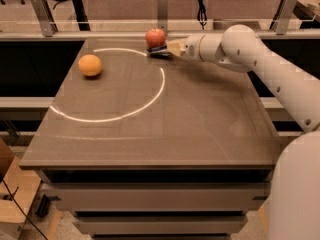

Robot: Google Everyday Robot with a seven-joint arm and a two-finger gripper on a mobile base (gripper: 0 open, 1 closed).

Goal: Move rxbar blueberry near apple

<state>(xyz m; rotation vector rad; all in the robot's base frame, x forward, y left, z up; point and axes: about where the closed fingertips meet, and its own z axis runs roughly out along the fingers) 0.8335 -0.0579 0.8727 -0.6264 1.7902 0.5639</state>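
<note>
The red apple [155, 37] stands at the far edge of the table [200, 129], near the middle. The rxbar blueberry [157, 49], a dark blue flat bar, sits right in front of the apple, almost touching it. My gripper [171, 48] reaches in from the right at the end of the white arm [260, 59]. Its tan fingers are opening at the right end of the bar, low over the table top.
A round orange fruit [90, 65] lies at the far left of the table. A white circle line [155, 91] is marked on the table top. A rail with metal posts [162, 6] runs behind the far edge.
</note>
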